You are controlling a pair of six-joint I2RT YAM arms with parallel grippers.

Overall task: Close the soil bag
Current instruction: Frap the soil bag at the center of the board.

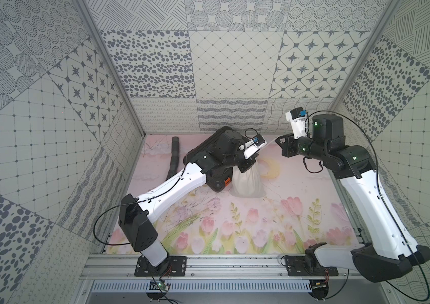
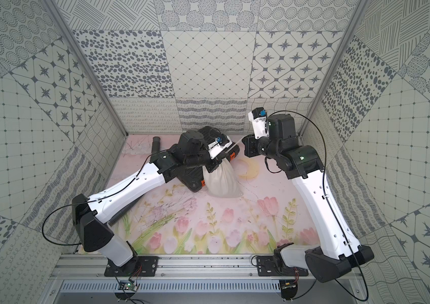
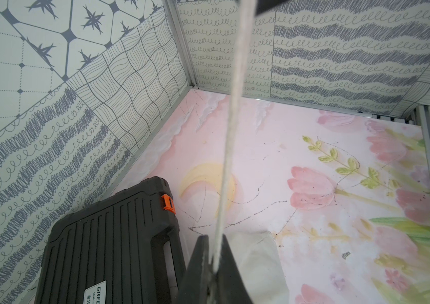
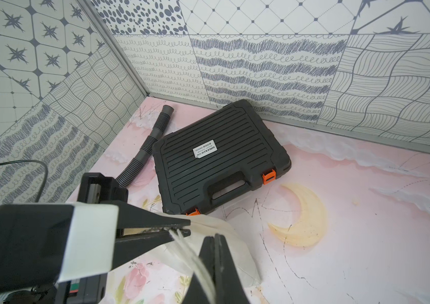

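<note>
- In both top views, a soft, lumpy off-white cloth soil bag [image 1: 248, 185] is seen just below the middle of the frame. It rests on the pink flower-printed table mat [image 1: 234, 226], right against a black ribbed hard-plastic case [image 1: 216, 183] with orange latches on its left.
- The bag's gathered neck is met by the left gripper [image 1: 246, 167], jaws pressed together. From there a thin white drawstring cord [image 1: 267, 144] is stretched taut, up and rightward, to the right gripper [image 1: 279, 140], which is raised off the mat.
- A dark grey corrugated hose [image 1: 175, 155] is laid toward the upper left of the mat, left of the case.
- In the left wrist view, the left gripper [image 3: 213, 263] is shown with dark tapered fingers closed on the drawstring cord [image 3: 232, 118], a straight, fuzzy strand. Creased cloth of the soil bag [image 3: 258, 258] is seen just beside them, with the case [image 3: 108, 237] beyond.
- In the right wrist view, the right gripper [image 4: 215, 252] is shown with fingers pressed together, the drawstring cord [image 4: 195, 252] drawn in between them. The cord's other end is pinched in the left gripper [image 4: 182, 228].
- The flat, white-labelled case [image 4: 221, 158] is seen behind the soil bag [image 4: 245, 255], with the hose [image 4: 153, 136] along its left side.
</note>
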